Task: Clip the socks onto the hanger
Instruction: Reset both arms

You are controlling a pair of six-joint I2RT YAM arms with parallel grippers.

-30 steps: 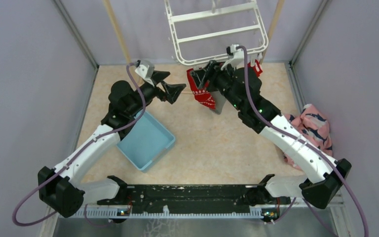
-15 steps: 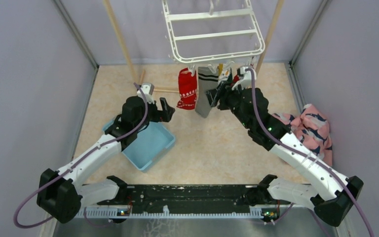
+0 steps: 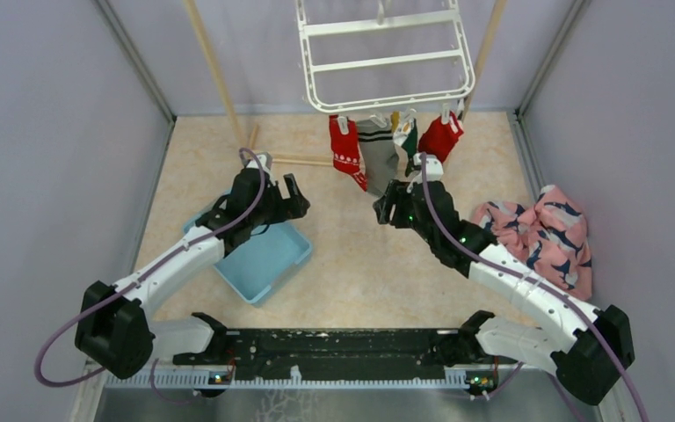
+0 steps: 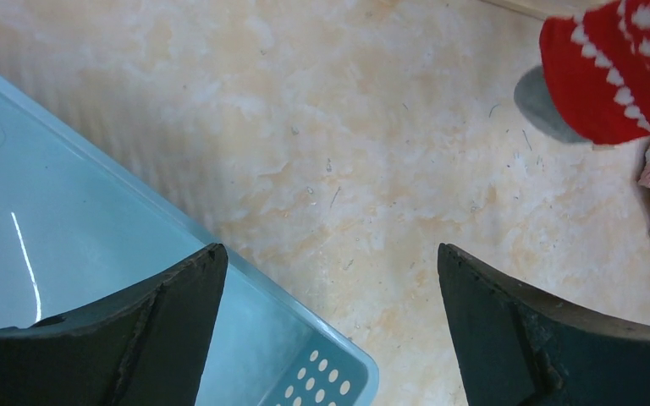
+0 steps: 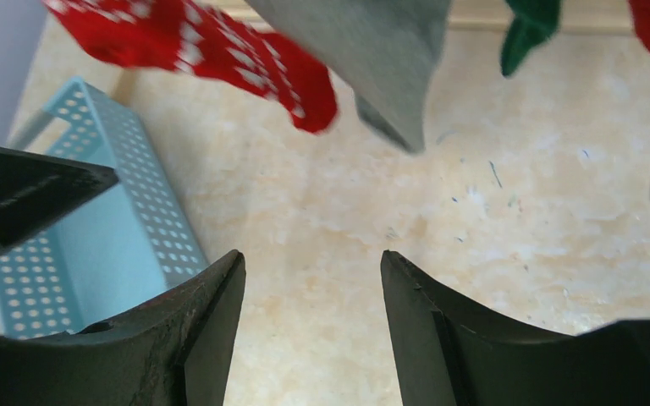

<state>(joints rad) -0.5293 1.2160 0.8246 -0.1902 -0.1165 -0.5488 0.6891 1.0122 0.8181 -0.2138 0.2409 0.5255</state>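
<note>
The white hanger hangs at the back. Several socks are clipped along its near edge: a red-and-white one, a grey one, a dark green one and a second red one. My left gripper is open and empty over the blue basket's far corner, left of the socks. My right gripper is open and empty just below the grey sock. The right wrist view shows its jaws apart over bare floor, with the red sock and the grey sock above.
A blue perforated basket sits at the left; its rim shows in the left wrist view. A pink shark-print cloth lies at the right. Wooden poles stand on both sides of the hanger. Grey walls close in the floor.
Both grippers have drawn back from the hanger toward the near side and lowered. The right gripper has let go of the socks, which now hang free from the clips.
</note>
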